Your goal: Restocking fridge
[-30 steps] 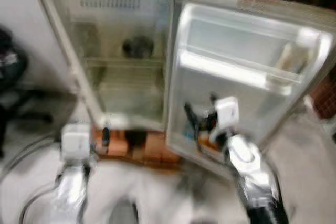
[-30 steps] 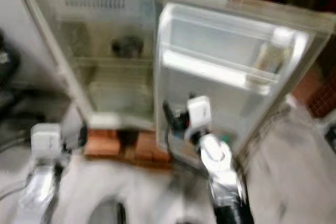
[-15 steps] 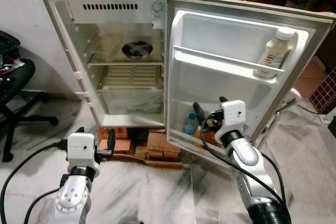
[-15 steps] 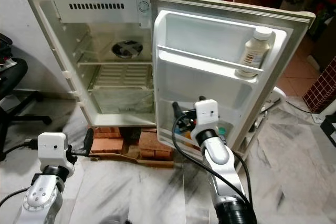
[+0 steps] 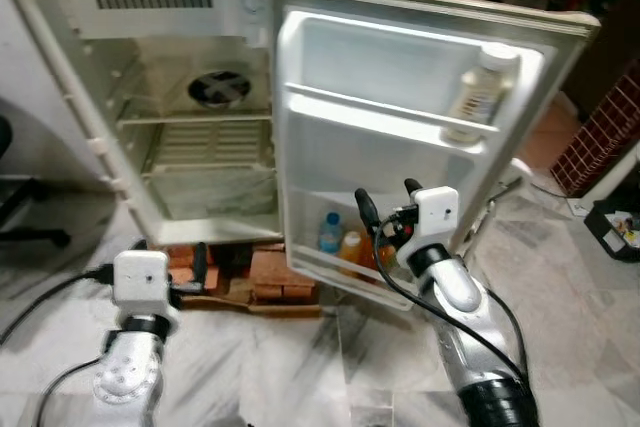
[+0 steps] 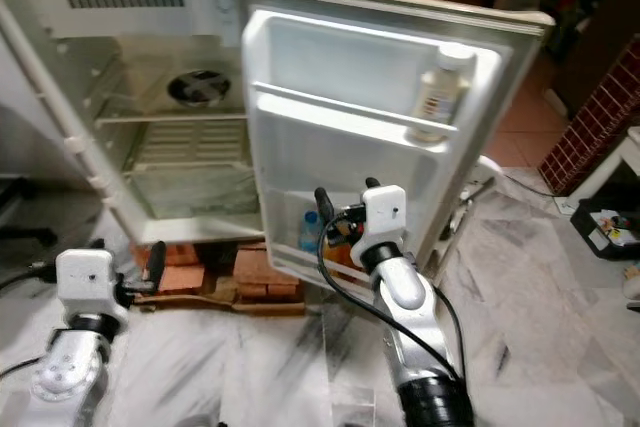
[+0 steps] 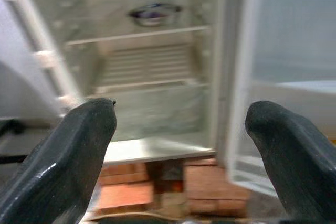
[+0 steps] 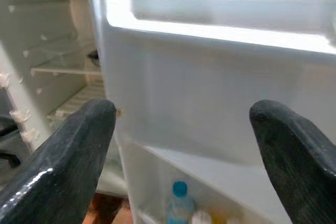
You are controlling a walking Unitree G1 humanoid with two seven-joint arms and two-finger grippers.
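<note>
A small white fridge point(image 5: 150, 107) stands open on bricks, its door point(image 5: 400, 117) swung out to the right. A cream bottle point(image 5: 480, 87) stands on the upper door shelf. A blue-capped bottle point(image 5: 330, 232) and an orange bottle point(image 5: 350, 247) sit in the lower door shelf. Inside, a metal bowl point(image 5: 218, 89) rests on the upper rack. My right gripper point(image 5: 388, 199) is open and empty, just in front of the lower door shelf. My left gripper point(image 5: 168, 257) is low before the fridge's base, also open and empty.
Red bricks point(image 5: 265, 272) prop up the fridge. A black cable point(image 5: 50, 292) trails over the marble floor at the left, near a chair leg point(image 5: 30, 237). A red tiled wall point(image 5: 600, 137) and a dark box point(image 5: 615, 232) are at the right.
The whole picture has slid left and cleared from a blur, so the camera has moved. Both grippers are still open and empty, and the right one remains at the lower door shelf.
</note>
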